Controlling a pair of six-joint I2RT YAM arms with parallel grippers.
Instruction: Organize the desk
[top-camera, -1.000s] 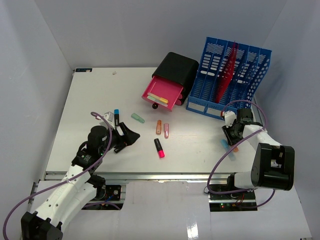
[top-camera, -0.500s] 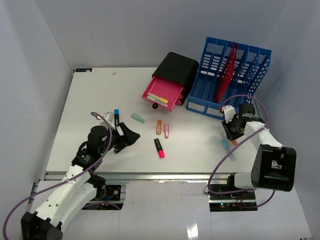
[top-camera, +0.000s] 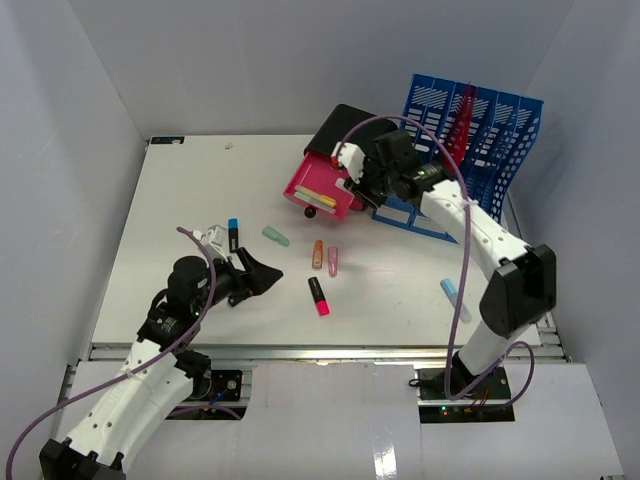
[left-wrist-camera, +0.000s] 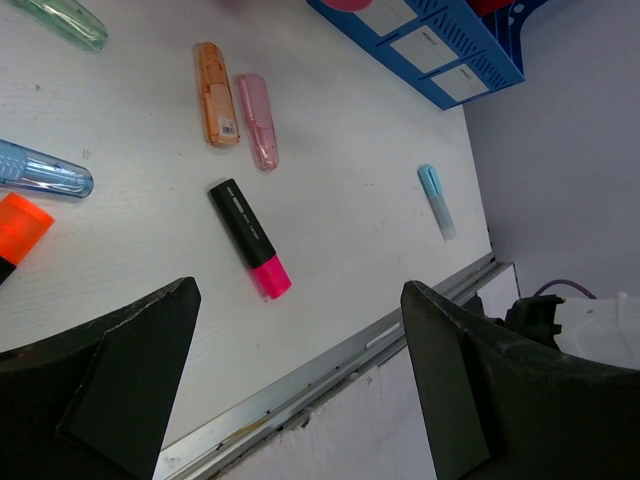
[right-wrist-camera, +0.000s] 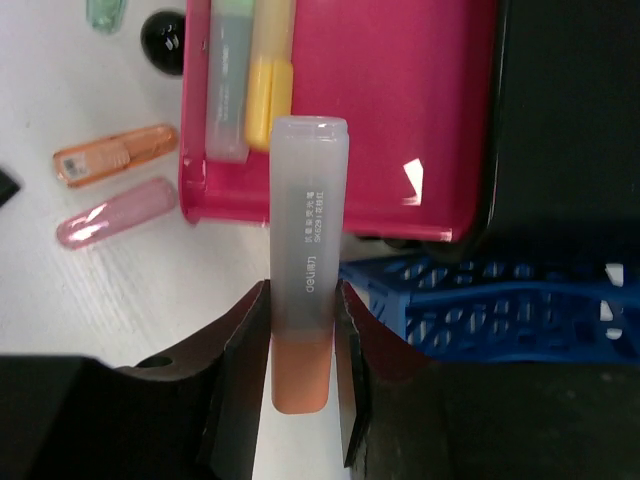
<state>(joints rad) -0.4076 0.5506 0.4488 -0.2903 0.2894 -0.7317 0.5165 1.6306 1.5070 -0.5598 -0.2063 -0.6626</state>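
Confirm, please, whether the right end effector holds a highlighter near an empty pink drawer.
Not empty: the right wrist view shows the right end effector holding an orange highlighter near a pink drawer containing a yellow highlighter and a pale highlighter.

The flat white bench (left-wrist-camera: 340, 200) looks matt, with a fine grain, and is edged by a dull brushed metal rail (left-wrist-camera: 330, 360). The pink plastic drawer (right-wrist-camera: 390, 110) is glossy and catches a glint. The blue slotted plastic file rack (top-camera: 500, 140) looks smooth. The orange plastic highlighter (right-wrist-camera: 305, 270) has a frosted translucent cap, and the pink translucent plastic marker (left-wrist-camera: 258, 120) shines slightly.
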